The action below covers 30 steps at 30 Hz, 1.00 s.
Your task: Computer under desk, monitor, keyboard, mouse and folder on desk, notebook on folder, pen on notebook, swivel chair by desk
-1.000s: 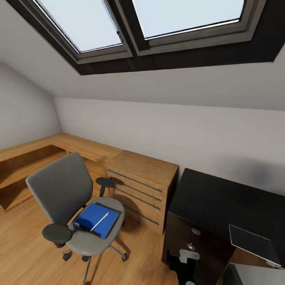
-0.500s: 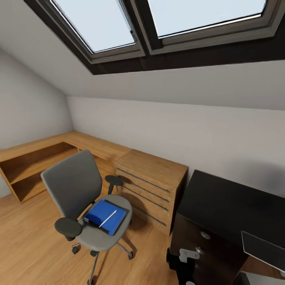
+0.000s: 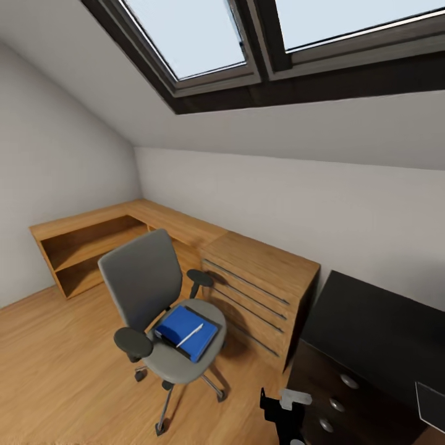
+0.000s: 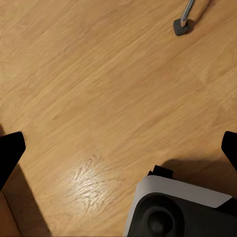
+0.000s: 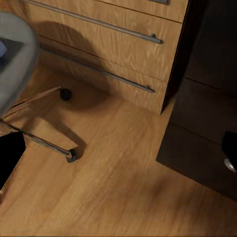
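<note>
Left gripper jaws spread wide, empty, over wooden floor; right gripper likewise parted, holding nothing. Head view: swivel chair at 7 o'clock, folder flat on its seat, pen lying on top. Judgement: folder light, stiff, slick; pen will roll off if tilted, so lift it first, then pinch folder's overhanging edge. Desk at 4 o'clock, wooden cabinet between. Attic room, skylights.

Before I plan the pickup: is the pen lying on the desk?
No, the pen lies on the folder on the chair.
</note>
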### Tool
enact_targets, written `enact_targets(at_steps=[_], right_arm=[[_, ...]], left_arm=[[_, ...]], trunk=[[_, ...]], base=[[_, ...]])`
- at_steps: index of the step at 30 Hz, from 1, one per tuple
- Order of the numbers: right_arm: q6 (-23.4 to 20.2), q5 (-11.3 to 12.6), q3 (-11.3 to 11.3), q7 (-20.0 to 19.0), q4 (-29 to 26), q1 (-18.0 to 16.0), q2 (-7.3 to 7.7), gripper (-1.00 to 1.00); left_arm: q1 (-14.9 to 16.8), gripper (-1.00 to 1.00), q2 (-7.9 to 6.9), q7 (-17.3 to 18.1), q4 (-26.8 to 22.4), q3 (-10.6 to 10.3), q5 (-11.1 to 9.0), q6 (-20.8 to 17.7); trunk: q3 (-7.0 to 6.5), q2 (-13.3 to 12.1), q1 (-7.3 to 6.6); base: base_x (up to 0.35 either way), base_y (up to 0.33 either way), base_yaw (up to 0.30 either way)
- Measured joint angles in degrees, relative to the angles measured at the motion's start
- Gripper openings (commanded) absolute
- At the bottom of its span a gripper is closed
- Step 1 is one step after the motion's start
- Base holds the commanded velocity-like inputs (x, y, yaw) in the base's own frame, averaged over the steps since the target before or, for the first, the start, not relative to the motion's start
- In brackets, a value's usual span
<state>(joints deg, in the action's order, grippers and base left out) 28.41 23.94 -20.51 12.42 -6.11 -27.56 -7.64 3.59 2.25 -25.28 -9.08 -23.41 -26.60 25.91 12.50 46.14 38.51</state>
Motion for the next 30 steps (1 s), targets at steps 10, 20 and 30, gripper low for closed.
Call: enact_targets(at_steps=[10, 20, 30], right_arm=[[0.0, 0.0, 0.0, 0.0, 0.0, 0.0, -0.01, 1.00], [0.0, -0.1, 0.0, -0.1, 0.4, 0.0, -0.08, 1.00], [0.1, -0.2, 0.0, -0.1, 1.4, 0.0, -0.16, 1.00]], left_arm=[[0.0, 1.00, -0.03, 0.0, 0.0, 0.0, 0.0, 0.1], [0.0, 1.00, 0.01, 0.0, 0.0, 0.0, 0.0, 0.0], [0.0, 1.00, 0.07, 0.0, 0.0, -0.1, 0.0, 0.0]], trunk=[[0.53, 0.0, 0.00], [0.93, 0.0, 0.00], [0.95, 0.0, 0.02]], base=[[0.209, 0.212, 0.228], [0.229, 0.212, 0.111], [0.068, 0.035, 0.005]])
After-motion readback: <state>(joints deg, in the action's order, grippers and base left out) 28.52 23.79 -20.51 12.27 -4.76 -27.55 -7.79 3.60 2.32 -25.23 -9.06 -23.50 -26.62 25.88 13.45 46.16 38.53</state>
